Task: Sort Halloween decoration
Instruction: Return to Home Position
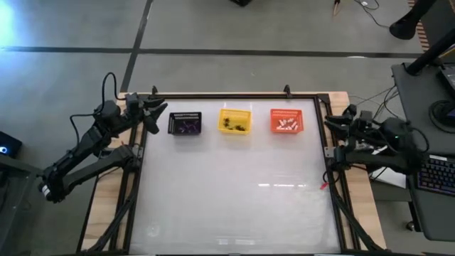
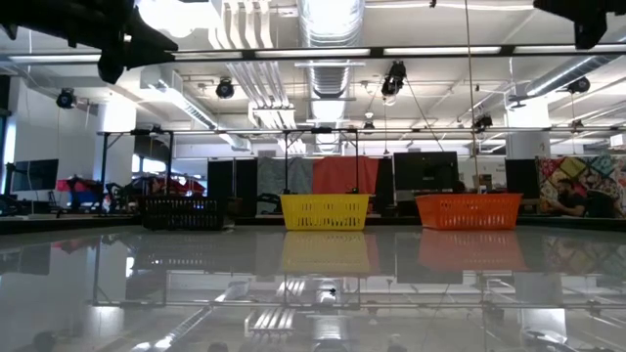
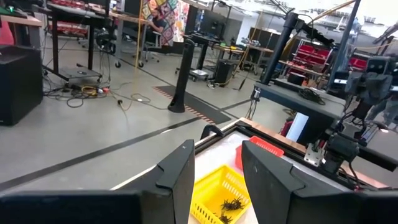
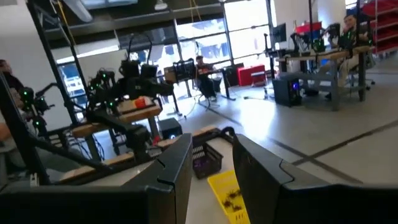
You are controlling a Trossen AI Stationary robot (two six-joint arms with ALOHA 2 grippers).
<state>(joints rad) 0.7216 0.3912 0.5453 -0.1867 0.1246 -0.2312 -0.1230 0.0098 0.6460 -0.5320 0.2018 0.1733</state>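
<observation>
Black left pincer (image 1: 153,110): it sits at the far left corner of the table (image 1: 234,192), just beside the black basket (image 1: 185,114). Its fingers are apart and hold nothing.
Right pincer (image 1: 334,122): it sits at the right edge, near the orange basket (image 1: 286,111). Its fingers are apart too, with nothing in them.
Step now: I think it is time to go home, with both arms tucked in at their own sides.
How to do it well: I go slowly and keep high above the baskets. I must not bump a rim, or a basket may tip and spill.
Black basket holds: purple trinkets (image 1: 188,126).
Yellow basket (image 1: 234,111) holds: dark trinkets (image 1: 234,126).
Orange basket holds: white trinkets (image 1: 286,126).
Table top: I can spot no trinket lying on it, so the sorting looks done to me.
</observation>
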